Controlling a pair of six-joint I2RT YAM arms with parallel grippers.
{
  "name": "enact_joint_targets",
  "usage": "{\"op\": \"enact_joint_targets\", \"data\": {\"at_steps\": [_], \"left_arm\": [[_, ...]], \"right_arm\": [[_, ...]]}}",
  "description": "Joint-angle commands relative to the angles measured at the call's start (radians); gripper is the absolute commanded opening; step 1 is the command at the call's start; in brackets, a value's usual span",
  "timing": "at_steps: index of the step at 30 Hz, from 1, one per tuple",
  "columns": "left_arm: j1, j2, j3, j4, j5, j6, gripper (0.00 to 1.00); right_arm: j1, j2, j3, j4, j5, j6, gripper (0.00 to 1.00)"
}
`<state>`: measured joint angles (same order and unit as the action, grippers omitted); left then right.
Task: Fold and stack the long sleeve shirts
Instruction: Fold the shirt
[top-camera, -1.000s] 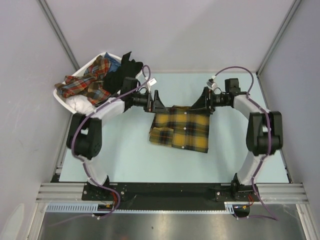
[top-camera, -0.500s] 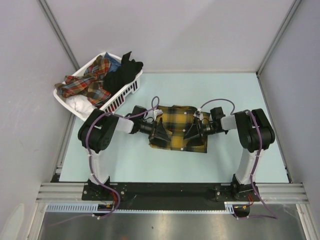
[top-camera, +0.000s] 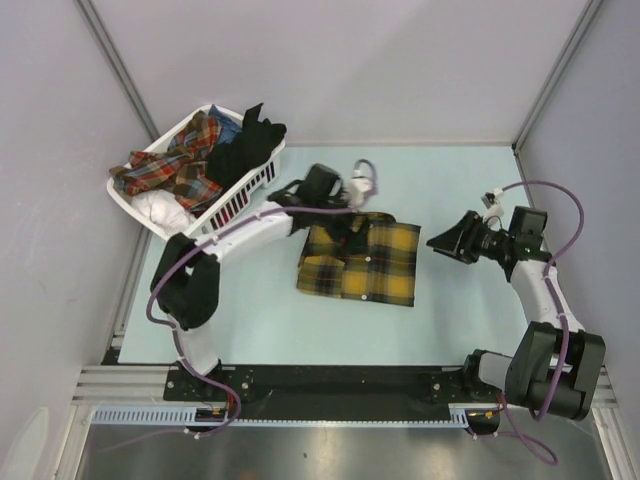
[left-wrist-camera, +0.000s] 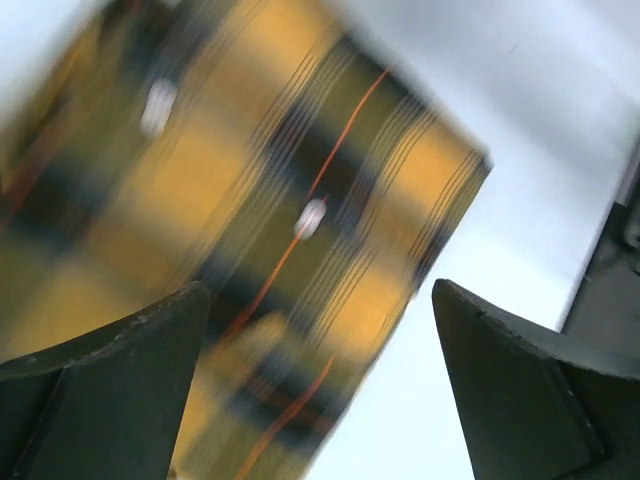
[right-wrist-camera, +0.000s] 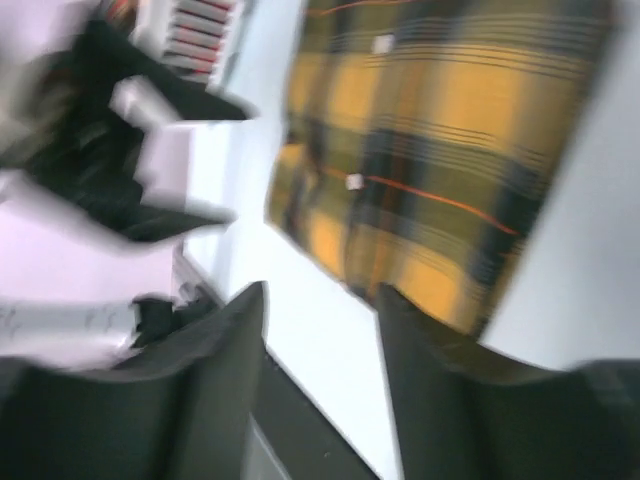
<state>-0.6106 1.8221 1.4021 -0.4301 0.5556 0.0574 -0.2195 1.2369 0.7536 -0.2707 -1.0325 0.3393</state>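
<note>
A mustard-yellow and black plaid long sleeve shirt (top-camera: 362, 263) lies folded into a rectangle on the pale table. My left gripper (top-camera: 340, 228) hovers over the middle of its far edge, jaws wide open and empty. The left wrist view shows the plaid (left-wrist-camera: 300, 180) blurred below the left gripper (left-wrist-camera: 320, 290). My right gripper (top-camera: 437, 241) is off to the right of the shirt, pointing left at it and not touching. In the right wrist view the right gripper (right-wrist-camera: 320, 290) has a moderate gap between its fingers with nothing in it, and the shirt (right-wrist-camera: 450, 110) lies beyond.
A white slatted basket (top-camera: 240, 195) stands at the back left, holding a red plaid shirt (top-camera: 175, 165), dark cloth (top-camera: 245, 145) and white cloth (top-camera: 160, 208). Grey walls close in the table on three sides. The left arm (right-wrist-camera: 150, 170) appears blurred in the right wrist view.
Both grippers were above the shirt half a second ago. The left has moved toward its far edge; the right has pulled away rightward, jaws narrowing. Both wrist views are motion-blurred.
</note>
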Motion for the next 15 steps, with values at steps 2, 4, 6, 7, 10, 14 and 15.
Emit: {"op": "enact_joint_targets", "data": {"at_steps": [2, 4, 6, 7, 10, 14, 15], "left_arm": [[-0.245, 0.080, 0.223, -0.070, -0.367, 0.174, 0.87], [-0.270, 0.169, 0.312, -0.094, -0.365, 0.131, 0.72], [-0.304, 0.209, 0.350, -0.091, -0.353, 0.090, 0.64], [-0.314, 0.251, 0.382, -0.091, -0.349, 0.076, 0.63], [-0.353, 0.322, 0.438, -0.082, -0.352, 0.019, 0.62], [-0.397, 0.393, 0.483, -0.065, -0.402, -0.040, 0.62], [-0.400, 0.404, 0.489, -0.056, -0.431, -0.051, 0.62]], "right_arm": [[-0.027, 0.030, -0.088, -0.070, 0.242, 0.052, 0.47], [-0.034, 0.062, -0.088, -0.062, 0.282, 0.090, 0.47], [-0.047, 0.098, -0.088, -0.044, 0.302, 0.116, 0.48], [-0.064, 0.110, -0.083, -0.030, 0.308, 0.138, 0.47], [-0.081, 0.156, -0.076, -0.021, 0.315, 0.161, 0.47], [-0.092, 0.171, -0.065, -0.039, 0.339, 0.156, 0.46], [-0.093, 0.171, -0.057, -0.050, 0.350, 0.156, 0.45]]}}
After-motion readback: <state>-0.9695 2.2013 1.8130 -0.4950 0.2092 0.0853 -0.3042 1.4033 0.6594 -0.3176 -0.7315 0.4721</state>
